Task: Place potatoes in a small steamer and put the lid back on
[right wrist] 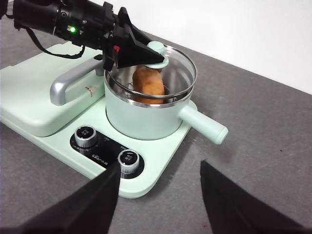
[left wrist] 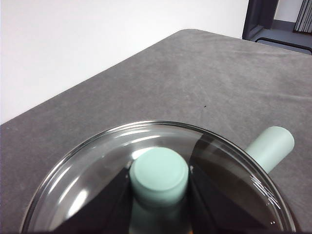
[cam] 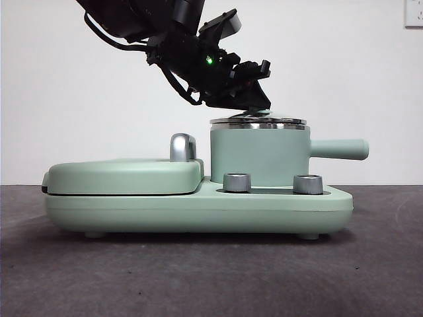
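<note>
While my left hand [cam: 254, 99] is closed on the small mint knob [left wrist: 159, 175] of the lid [right wrist: 163, 66], the glass sits on the steel rim of the small steamer [cam: 259, 155], or very nearly so; from the front it looks level on the pot, but I cannot tell if it is fully seated. I hold it by the knob from the side because this keeps the glass flat and centred over the opening. The potato [right wrist: 148, 84] lies already inside the pot, visible through the glass, so I judge that only the release remains. The steamer stands on its mint-green base [cam: 277, 201] beside the flat griddle cover [cam: 122, 175], in the middle of the desk [cam: 211, 277]. My right hand [right wrist: 158, 200] waits apart, its jaws wide and holding nothing.
</note>
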Robot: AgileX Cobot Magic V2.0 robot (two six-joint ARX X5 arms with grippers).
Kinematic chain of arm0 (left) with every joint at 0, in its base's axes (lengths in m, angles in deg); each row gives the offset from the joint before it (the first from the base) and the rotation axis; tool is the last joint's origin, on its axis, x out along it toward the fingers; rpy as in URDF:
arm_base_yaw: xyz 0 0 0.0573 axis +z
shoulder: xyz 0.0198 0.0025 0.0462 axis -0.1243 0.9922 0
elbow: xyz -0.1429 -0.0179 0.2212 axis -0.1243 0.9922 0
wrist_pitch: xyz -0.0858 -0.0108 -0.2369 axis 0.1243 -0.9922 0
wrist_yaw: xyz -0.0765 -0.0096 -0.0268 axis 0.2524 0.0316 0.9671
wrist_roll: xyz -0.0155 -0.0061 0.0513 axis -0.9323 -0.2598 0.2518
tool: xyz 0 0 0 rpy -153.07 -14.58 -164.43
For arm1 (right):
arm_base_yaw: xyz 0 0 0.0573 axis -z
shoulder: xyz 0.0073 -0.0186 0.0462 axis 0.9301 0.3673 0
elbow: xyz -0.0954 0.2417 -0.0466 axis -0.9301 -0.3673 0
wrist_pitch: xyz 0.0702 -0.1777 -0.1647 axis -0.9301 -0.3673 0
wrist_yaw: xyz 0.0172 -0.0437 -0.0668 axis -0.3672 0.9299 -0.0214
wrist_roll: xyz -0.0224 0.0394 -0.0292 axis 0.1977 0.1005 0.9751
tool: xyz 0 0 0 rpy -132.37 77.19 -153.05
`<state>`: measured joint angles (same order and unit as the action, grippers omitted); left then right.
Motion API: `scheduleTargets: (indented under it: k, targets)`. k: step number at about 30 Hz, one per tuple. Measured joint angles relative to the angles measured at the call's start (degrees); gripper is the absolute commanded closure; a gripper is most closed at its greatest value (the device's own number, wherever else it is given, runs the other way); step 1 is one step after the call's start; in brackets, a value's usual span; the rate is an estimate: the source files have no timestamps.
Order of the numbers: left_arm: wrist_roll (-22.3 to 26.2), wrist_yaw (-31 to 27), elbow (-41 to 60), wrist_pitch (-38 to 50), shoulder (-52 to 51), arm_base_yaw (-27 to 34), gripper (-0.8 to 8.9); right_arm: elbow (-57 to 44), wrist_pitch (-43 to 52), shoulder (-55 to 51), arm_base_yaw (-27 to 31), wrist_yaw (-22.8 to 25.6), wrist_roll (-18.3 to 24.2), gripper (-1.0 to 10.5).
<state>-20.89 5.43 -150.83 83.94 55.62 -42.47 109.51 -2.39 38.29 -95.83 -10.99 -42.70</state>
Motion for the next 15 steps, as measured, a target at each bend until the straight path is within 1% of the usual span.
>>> scheduleTargets:
  k: [8,15]
  targets:
    - [0.07,0.02,-0.24,-1.62,-0.24,-0.37,8.05,0.00,0.00,0.02,0.00,0.02,0.68,6.9]
    - [0.17,0.04,-0.24,-2.16,-0.35,-0.48,8.05,0.00,0.00,0.02,0.00,1.11,0.96,6.9]
